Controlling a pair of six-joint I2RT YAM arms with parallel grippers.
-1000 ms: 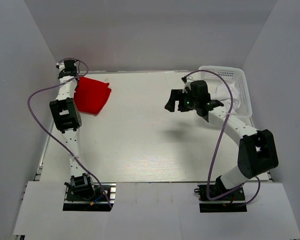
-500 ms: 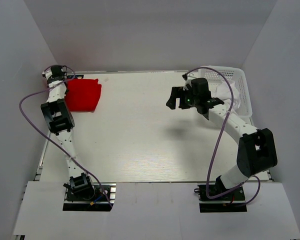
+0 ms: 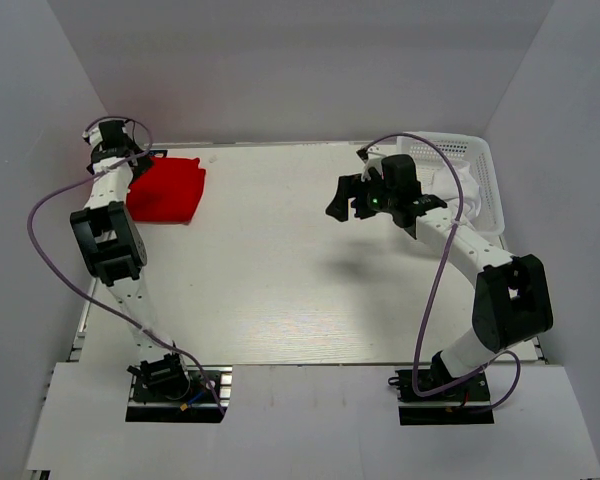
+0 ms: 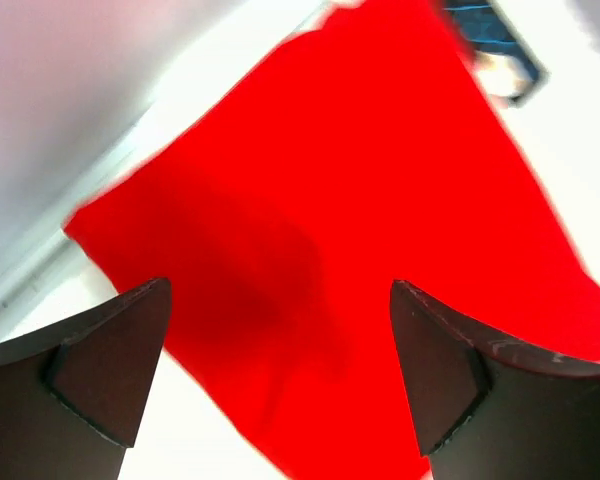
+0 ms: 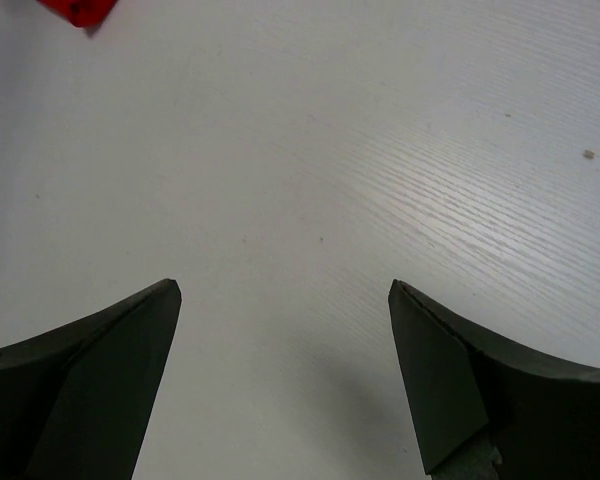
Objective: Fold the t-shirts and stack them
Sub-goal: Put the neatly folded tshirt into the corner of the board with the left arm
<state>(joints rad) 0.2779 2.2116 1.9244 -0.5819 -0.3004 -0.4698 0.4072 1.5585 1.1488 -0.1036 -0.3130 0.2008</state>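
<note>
1. Red t-shirt (image 3: 168, 190) lies as a folded, roughly square bundle in the upper left of the top view. It sits at the far left corner of the white worktop (image 3: 280, 290), close to the side wall.
2. Left tool (image 4: 277, 290) hangs over that shirt with its two dark fingers (image 4: 100, 370) set wide apart and nothing between them. In the left wrist view the red cloth fills the middle of the frame beneath them, and the fingers do not clamp it.
3. Seen from the top, the left arm runs up the left edge of the frame, and its wrist sits by the shirt's upper left corner.
4. Right tool (image 3: 342, 203) is right of centre in the top view, held above bare worktop, with its shadow on the surface below it. Its fingers are spread and empty.
5. The right wrist view shows only pale wood-grain surface between those fingers, apart from a small red scrap of the shirt at the upper left edge.
6. A white plastic lattice basket (image 3: 485, 160) stands in the upper right of the top view, behind the right arm.
7. White cloth (image 3: 468, 190) shows inside it, partly hidden by the arm and cable. I cannot tell whether it is folded.
</note>
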